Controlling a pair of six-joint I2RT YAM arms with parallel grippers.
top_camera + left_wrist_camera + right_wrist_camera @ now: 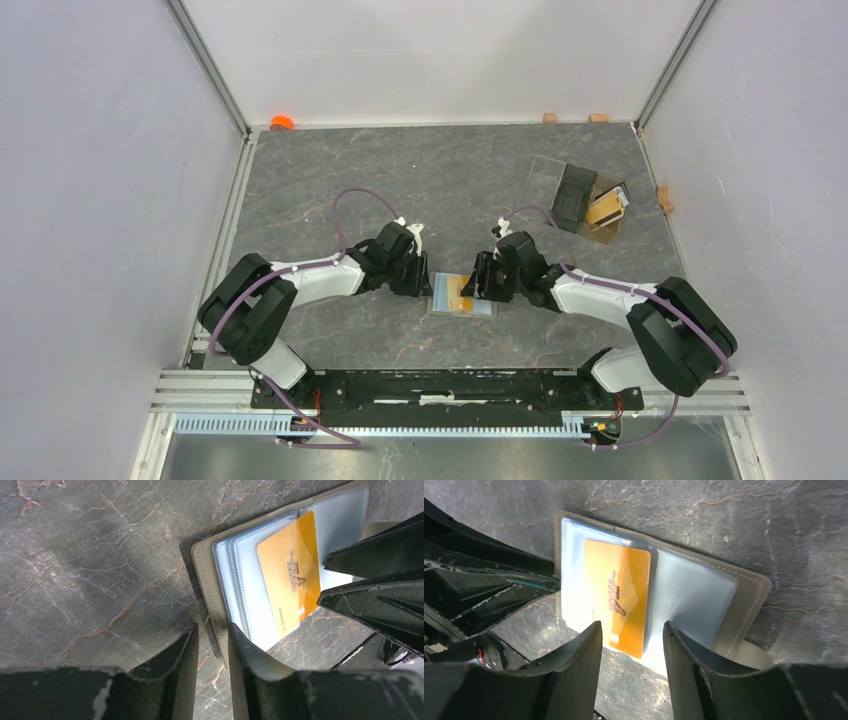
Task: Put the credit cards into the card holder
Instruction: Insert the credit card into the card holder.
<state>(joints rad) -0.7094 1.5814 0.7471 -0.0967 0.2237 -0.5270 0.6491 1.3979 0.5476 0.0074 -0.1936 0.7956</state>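
The olive-khaki card holder (482, 308) lies open on the table between the two grippers, its pale blue-grey sleeves facing up. An orange-gold credit card (458, 292) lies on the sleeves, its paler half under a clear sleeve (290, 575) (624, 595). My left gripper (212, 628) is slightly open astride the holder's olive cover edge (205, 580); one finger rests on the sleeves. My right gripper (632, 626) is open and empty, its fingers either side of the card's near end, over the holder (749, 595).
A clear plastic box (585, 205) with a dark compartment stands at the back right, with more tan cards (607, 207) in it. An orange object (282, 122) and small wooden blocks (549, 117) lie along the back wall. White walls enclose the table.
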